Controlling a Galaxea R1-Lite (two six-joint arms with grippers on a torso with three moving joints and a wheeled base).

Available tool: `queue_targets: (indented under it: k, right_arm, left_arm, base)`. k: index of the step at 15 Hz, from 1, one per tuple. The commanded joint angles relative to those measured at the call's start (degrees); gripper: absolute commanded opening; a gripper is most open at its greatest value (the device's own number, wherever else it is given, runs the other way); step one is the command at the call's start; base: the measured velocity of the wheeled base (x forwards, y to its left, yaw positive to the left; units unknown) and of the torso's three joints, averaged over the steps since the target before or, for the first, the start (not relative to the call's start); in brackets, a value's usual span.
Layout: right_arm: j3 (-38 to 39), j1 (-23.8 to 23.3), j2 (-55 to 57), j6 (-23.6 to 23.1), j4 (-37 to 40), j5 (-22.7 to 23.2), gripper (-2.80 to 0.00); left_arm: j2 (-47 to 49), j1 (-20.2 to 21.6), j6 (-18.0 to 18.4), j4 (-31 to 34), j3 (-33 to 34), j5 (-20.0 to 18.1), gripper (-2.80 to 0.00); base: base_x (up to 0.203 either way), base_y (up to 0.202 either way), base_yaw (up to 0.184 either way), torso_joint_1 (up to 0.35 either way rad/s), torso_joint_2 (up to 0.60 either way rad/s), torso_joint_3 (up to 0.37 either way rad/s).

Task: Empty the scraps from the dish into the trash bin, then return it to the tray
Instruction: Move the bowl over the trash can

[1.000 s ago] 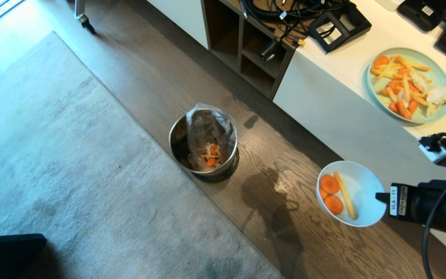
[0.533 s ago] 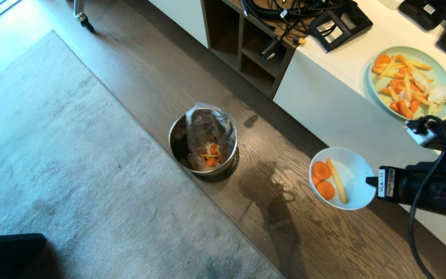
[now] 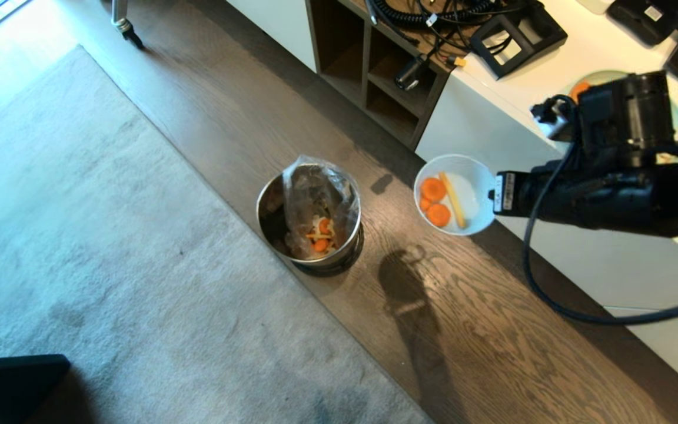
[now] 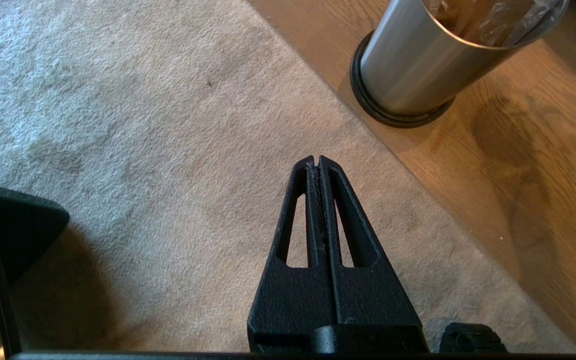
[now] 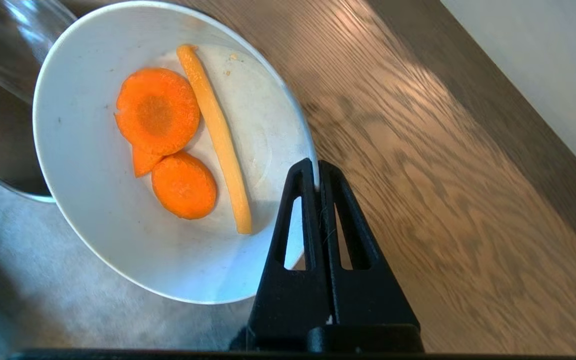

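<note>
1. Since a second earlier, right hand [image 3: 495, 194] had carried the dish [image 3: 468, 194] from near the tabletop toward the trash bin [image 3: 309, 215]
2. Clamped on its rim, dish beyond its fingertips, scraps [image 5: 168, 140] unspilled
3. Tipping seemed next; left hand [image 4: 319, 162] together, idle

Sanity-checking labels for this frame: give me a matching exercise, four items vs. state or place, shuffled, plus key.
Things:
1. dish
2. trash bin
3. left gripper
4. pale-green plate

States or places:
A. shut on nothing, over the carpet
B. on the white counter, mostly hidden behind the right arm
C. held by its rim in the right gripper, carrot slices inside
D. standing on the wood floor, bag-lined

Pairs: 1-C, 2-D, 3-A, 4-B
</note>
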Motion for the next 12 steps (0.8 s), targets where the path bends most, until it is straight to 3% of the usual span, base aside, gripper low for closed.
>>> queue_targets:
  k: [1, 5, 9, 12]
  right_arm:
    - [-9.44, 3.15, 7.8, -0.64, 0.74, -0.12, -2.8]
    - [-20.85, 10.17, 15.29, -2.87, 1.99, -0.17, -2.8]
    - [-24.0, 14.29, 18.9, -3.19, 1.11, -0.7, -2.8]
    - [-23.95, 14.67, 19.39, -3.3, -0.61, -0.88, -2.8]
  left_arm:
    - [-0.02, 0.0, -0.04, -0.01, 0.0, 0.04, -2.8]
    - [-0.02, 0.0, -0.04, -0.01, 0.0, 0.04, -2.8]
    - [-0.02, 0.0, -0.04, -0.01, 0.0, 0.04, -2.8]
    - [-0.02, 0.0, -0.04, -0.01, 0.0, 0.04, -2.8]
  base:
    - [0.0, 0.0, 0.0, 0.0, 0.0, 0.0]
    - [0.0, 0.0, 0.0, 0.0, 0.0, 0.0]
    - [0.0, 0.0, 0.0, 0.0, 0.0, 0.0]
    - [0.0, 0.0, 0.0, 0.0, 0.0, 0.0]
